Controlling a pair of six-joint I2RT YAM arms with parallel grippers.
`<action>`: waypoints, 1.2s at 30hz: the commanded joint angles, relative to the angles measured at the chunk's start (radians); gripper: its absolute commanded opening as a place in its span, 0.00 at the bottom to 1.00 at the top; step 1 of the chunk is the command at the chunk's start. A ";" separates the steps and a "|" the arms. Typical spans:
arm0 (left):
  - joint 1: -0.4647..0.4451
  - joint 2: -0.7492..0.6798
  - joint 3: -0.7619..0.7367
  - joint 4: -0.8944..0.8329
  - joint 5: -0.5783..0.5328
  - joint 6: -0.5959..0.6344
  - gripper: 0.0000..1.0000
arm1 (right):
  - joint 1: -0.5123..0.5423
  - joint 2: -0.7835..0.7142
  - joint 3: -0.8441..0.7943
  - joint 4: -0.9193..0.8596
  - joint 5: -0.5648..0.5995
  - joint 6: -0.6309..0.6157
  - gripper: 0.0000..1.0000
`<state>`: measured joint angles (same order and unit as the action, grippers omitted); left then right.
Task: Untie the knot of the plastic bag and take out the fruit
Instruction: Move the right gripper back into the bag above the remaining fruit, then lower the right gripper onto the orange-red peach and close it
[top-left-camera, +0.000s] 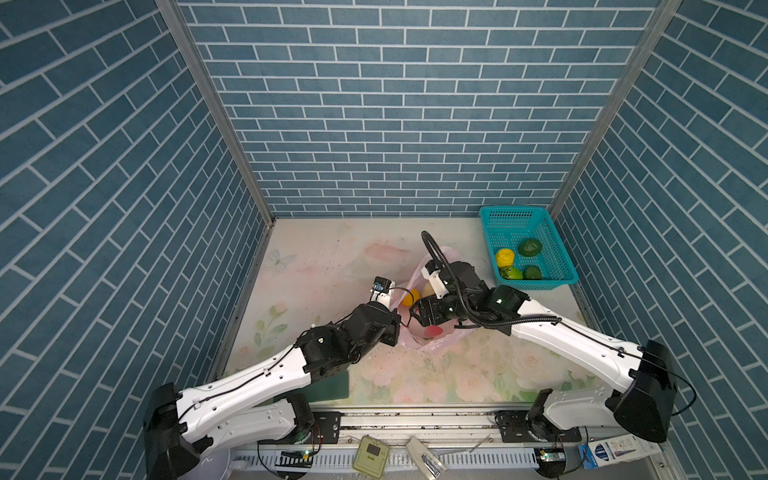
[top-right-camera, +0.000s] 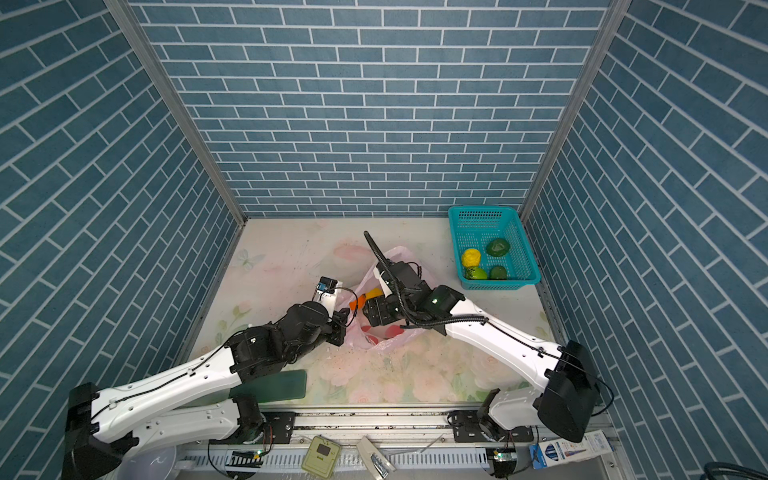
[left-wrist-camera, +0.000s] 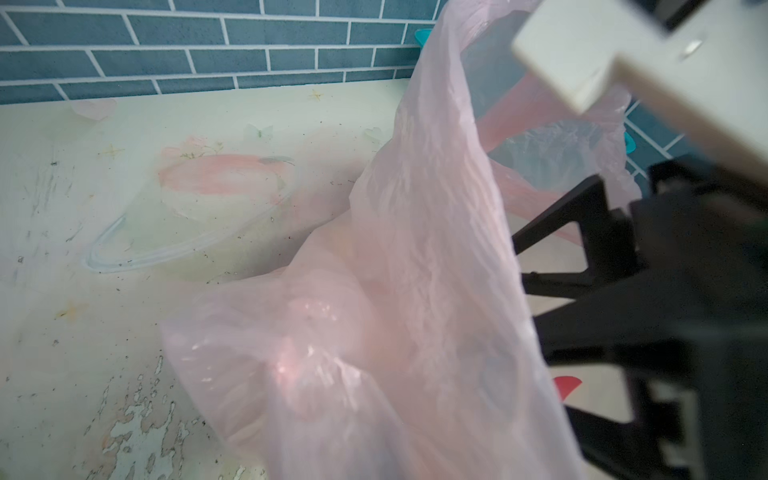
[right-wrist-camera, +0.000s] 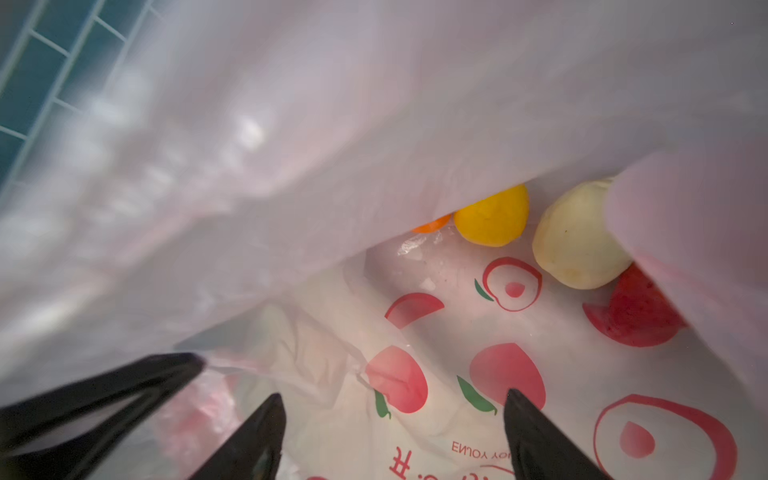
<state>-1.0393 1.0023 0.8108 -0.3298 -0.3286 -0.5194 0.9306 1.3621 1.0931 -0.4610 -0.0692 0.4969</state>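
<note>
Pink bag open mid-desk, both arms at its mouth, some fruit in the basket.
Near edge: dark green flat mat, partly under the left arm, on pale floral-print desk. Jaws of left gripper pinched on rim of thin translucent pink plastic bag. Jaws of right gripper wide inside it, gripping nothing. The right wrist view shows round toy fruit inside: yellow, whitish, red, and an orange sliver half under film. Knot not discernible. Far right: teal perforated basket holding four fruit. Blue brick-pattern walls behind.
</note>
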 joint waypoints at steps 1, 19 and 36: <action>0.000 -0.016 -0.008 -0.014 -0.034 0.002 0.00 | 0.018 0.022 -0.083 0.107 0.042 -0.037 0.81; -0.001 0.043 0.018 0.011 -0.012 0.001 0.00 | 0.068 0.191 -0.223 0.316 0.055 0.056 0.80; -0.002 0.070 0.008 0.002 0.041 -0.012 0.00 | -0.101 0.407 -0.025 0.479 0.195 0.424 0.83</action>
<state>-1.0393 1.0737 0.8112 -0.3241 -0.2901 -0.5282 0.8440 1.7363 1.0431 -0.0498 0.0872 0.8211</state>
